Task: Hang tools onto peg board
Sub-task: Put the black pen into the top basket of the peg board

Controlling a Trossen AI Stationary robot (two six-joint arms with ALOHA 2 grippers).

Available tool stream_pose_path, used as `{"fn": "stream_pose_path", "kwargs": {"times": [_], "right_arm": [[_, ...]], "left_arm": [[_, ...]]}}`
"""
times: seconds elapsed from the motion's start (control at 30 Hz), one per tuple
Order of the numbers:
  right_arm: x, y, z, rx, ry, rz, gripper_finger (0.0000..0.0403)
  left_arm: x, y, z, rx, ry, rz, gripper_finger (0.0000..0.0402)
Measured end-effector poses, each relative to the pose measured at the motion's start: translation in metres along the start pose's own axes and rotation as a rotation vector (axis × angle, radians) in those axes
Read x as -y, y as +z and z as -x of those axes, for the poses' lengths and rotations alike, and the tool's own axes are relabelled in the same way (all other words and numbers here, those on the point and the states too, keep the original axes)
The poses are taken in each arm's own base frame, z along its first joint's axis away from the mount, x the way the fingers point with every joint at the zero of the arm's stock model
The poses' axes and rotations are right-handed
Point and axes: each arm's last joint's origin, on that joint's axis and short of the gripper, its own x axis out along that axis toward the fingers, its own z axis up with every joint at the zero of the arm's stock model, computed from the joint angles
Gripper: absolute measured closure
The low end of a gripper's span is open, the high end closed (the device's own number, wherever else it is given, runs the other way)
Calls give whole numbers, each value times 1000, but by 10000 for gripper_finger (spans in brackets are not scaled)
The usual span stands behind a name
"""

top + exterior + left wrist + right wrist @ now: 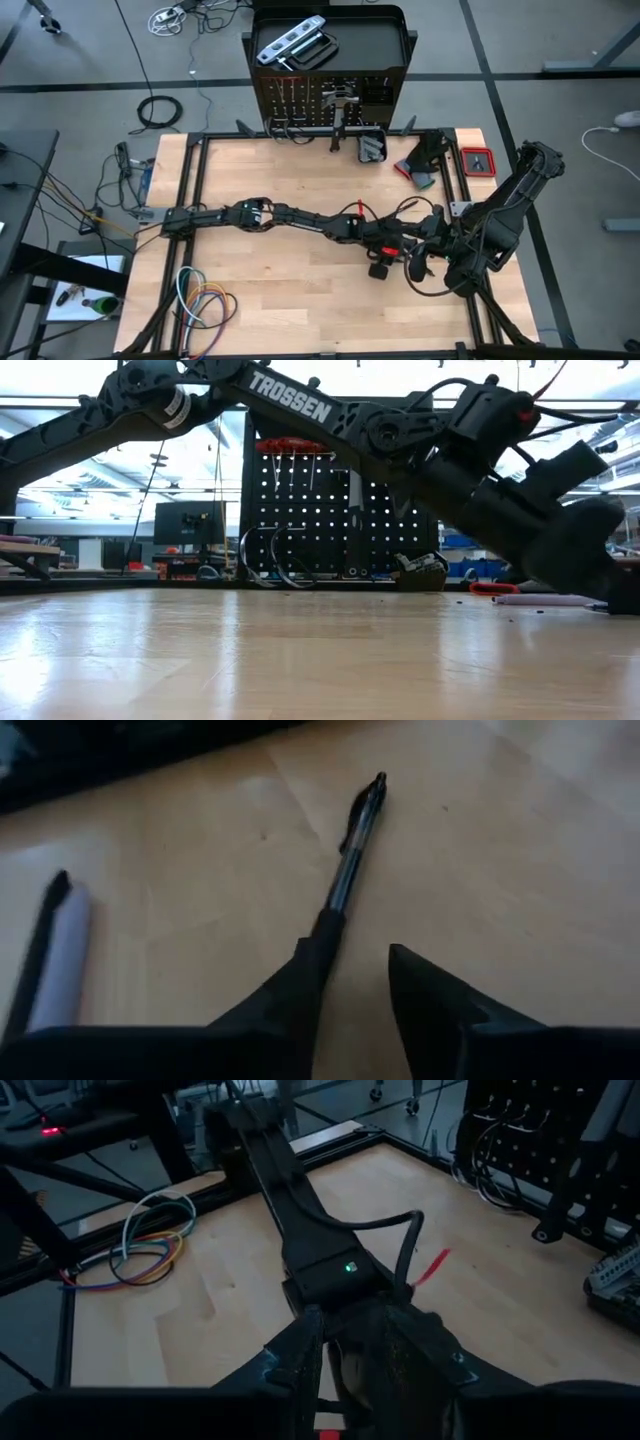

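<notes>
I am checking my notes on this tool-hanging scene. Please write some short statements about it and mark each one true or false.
1. The peg board stands at the far edge of the table. True.
2. The silver level hangs on the peg board's holes. False: it lies in the tray on top of the stand.
3. The coiled coloured cables lie near the table's near left corner. True.
4. The left gripper is over the peg board. False: it is low over the wooden table, beside a dark thin screwdriver.
5. The right gripper points toward the left arm. True.
</notes>
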Motion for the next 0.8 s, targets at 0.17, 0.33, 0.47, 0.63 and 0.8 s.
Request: {"fn": "stream_pose_path", "kwargs": {"times": [0.17,0.33,0.47,0.63,0.8], "right_arm": [[0,0,0,1,0,-1,288],[0,0,0,-1,3,2,288],[0,0,-1,-1,1,17,288],[1,2,-3,-1,-9,30,288],[-1,3,-3,5,-2,22,288]], "left_arm": [[3,-9,2,-112,-29,31,342],[3,-15,12,-266,-6,50,391],[-4,-5,31,-332,-40,76,397],[-5,10,42,-347,-51,64,383],[-5,19,36,-223,-21,39,341]]}}
